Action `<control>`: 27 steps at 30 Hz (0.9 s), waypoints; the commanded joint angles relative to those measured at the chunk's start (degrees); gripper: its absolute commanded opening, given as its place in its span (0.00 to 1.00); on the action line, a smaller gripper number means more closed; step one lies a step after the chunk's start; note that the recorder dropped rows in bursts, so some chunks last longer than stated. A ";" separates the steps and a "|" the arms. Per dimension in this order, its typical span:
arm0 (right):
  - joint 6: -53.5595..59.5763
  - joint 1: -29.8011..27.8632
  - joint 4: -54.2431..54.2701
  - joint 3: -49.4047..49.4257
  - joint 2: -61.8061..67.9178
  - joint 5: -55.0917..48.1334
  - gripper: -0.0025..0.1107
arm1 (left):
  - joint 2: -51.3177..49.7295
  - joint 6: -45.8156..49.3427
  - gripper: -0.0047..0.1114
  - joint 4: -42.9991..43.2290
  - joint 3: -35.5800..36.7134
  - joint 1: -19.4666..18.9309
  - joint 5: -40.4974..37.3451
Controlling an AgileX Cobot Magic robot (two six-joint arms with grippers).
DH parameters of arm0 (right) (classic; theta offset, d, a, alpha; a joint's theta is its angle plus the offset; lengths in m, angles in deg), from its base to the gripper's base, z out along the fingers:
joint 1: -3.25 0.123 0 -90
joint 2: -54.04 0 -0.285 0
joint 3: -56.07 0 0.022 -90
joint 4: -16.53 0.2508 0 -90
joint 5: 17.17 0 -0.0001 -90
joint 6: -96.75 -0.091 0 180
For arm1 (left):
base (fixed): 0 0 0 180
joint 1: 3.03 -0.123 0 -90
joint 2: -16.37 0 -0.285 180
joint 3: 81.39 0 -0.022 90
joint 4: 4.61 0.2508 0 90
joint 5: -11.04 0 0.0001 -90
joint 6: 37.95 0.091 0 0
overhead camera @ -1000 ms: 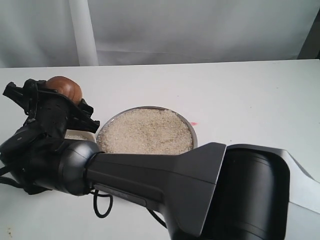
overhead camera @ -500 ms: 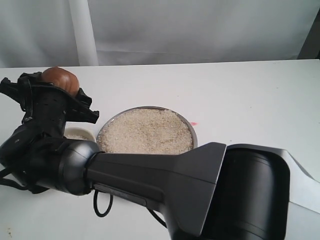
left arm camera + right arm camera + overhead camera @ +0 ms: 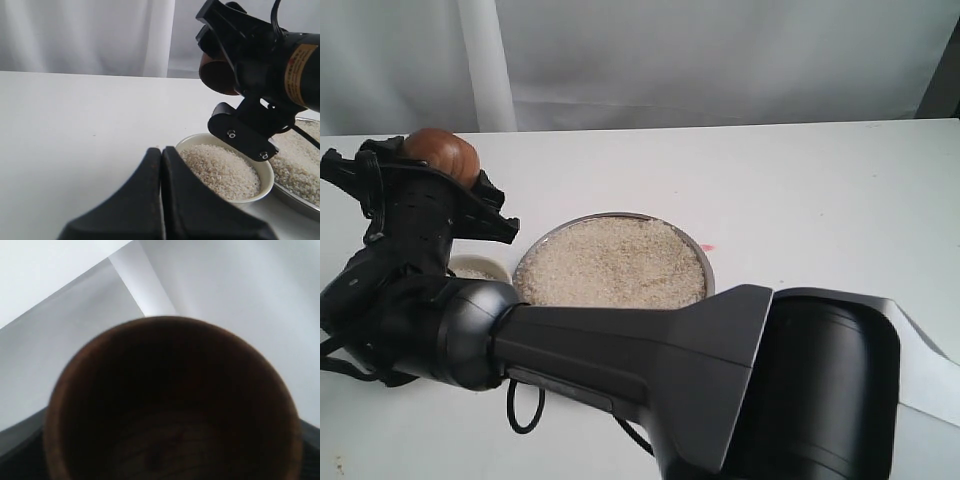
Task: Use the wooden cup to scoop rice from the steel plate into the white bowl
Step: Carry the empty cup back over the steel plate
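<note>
My right gripper (image 3: 428, 178) reaches across to the left and is shut on the wooden cup (image 3: 442, 152), held in the air above the white bowl (image 3: 477, 268). In the right wrist view the wooden cup (image 3: 170, 405) fills the picture, and its dark inside shows no grains. The white bowl (image 3: 254, 196) holds a mound of rice (image 3: 220, 169). Beside it the steel plate (image 3: 620, 216) is heaped with rice (image 3: 610, 265). My left gripper (image 3: 161, 150) is shut with nothing in it, well above the table.
The right arm's large dark body (image 3: 700, 370) hides the table in front of the plate. A black cable (image 3: 525, 408) loops beneath it. A small pink mark (image 3: 708, 247) lies beyond the plate. White curtains (image 3: 720, 60) close the back.
The right gripper has lifted the wooden cup a little higher above the white bowl, uncovering more of the bowl. Plate and bowl have stayed put.
</note>
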 commanded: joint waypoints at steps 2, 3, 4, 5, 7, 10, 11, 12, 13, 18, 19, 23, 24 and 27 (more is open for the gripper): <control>-6.77 0.15 4.90 -0.14 -0.37 -3.99 0.02 | 0.17 -0.26 0.04 -0.27 -0.16 0.24 0.21; -9.79 0.15 8.55 -0.14 -0.37 -5.26 0.02 | 0.17 -0.26 0.04 -0.27 -0.16 0.24 0.21; -11.88 0.03 11.34 -0.14 -0.37 -5.96 0.02 | 0.17 -0.26 0.04 -0.27 -0.16 0.24 0.21; -14.36 -0.19 14.91 -0.14 -0.37 -6.60 0.02 | 0.17 -0.26 0.04 -0.27 -0.16 0.24 0.21; -18.34 -0.74 20.68 -0.14 -0.67 -7.46 0.02 | 0.17 -0.08 0.04 -0.27 -0.16 0.24 0.21; -20.94 -2.22 31.40 -0.24 -2.37 -7.30 0.02 | 0.17 -0.08 0.04 -0.27 -0.16 0.24 0.21; -20.94 -2.80 35.11 -0.24 -3.17 -7.07 0.02 | 0.17 -0.08 0.04 -0.27 -0.16 0.24 0.21; -20.94 -3.30 38.22 -0.24 -4.16 -7.05 0.02 | 0.17 -0.08 0.04 -0.27 -0.16 0.24 0.21; -20.94 -3.85 40.23 -0.24 -5.02 -7.05 0.02 | 0.17 -0.08 0.04 -0.27 -0.16 0.24 0.21; -19.09 -6.88 45.73 -0.24 -11.52 -9.07 0.02 | 0.17 -0.08 0.04 -0.27 -0.16 0.24 0.21; -17.35 -7.69 46.33 -0.24 -13.07 -9.74 0.02 | 0.17 -0.23 0.04 -0.27 -0.16 0.24 0.21; -7.61 -11.10 47.68 -0.24 -17.38 -11.80 0.02 | 0.17 -0.23 0.04 -0.27 -0.16 0.24 0.21; -4.76 -12.07 47.22 -0.24 -17.83 -12.37 0.02 | 0.17 -0.23 0.04 -0.27 -0.16 0.24 0.21; 1.60 -14.55 45.58 -0.24 -17.09 -13.70 0.02 | 0.17 -0.23 0.04 -0.27 -0.16 0.24 0.21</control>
